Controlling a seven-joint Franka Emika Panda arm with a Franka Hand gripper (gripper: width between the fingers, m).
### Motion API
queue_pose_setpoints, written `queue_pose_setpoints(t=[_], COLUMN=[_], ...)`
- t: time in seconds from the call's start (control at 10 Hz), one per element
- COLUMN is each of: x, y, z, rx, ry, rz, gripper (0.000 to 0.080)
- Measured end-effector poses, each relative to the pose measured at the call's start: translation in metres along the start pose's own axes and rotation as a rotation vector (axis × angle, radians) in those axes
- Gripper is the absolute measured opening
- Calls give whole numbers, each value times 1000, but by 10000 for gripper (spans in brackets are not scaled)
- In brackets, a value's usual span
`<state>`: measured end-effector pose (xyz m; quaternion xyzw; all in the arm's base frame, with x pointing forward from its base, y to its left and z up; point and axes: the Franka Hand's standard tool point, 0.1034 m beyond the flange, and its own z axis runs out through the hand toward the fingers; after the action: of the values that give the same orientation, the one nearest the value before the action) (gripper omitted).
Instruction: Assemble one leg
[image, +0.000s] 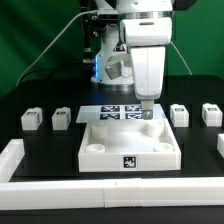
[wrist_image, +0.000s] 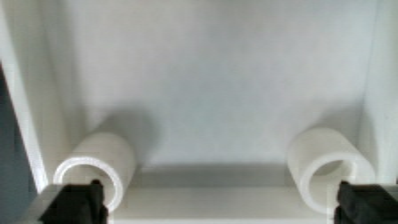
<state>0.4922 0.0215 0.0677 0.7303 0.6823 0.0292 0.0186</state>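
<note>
We have the gripper spread wide, low over the panel; nearest leg sits beside the panel.

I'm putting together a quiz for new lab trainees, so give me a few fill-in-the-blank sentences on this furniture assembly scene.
1. The leg at the exterior view's far left is one of ____ legs lying on the black table.
2. The wrist view shows ____ round sockets inside the white panel.
3. The gripper hangs over the panel with its jaws ____.
Missing words: four; two; open.
</note>
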Motion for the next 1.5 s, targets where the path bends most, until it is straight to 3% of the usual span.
queue_pose_setpoints(t=[0.3, 0.4, 0.5, 0.6, 0.9, 1.2, 1.5], x=[-4, -17, -32, -41, -27, -27, -28], y=[-3, -23, -45, -55, -64, -69, -70], z=[3, 14, 24, 33, 45, 51, 52], rx=[-4, -21, -11, -10, 31, 46, 47], ry=[0, 2, 0, 3, 10, 11, 10], rz=[-4, -24, -53, -69, -7, 15, 16], gripper=[650, 650, 650, 650, 650, 650, 253])
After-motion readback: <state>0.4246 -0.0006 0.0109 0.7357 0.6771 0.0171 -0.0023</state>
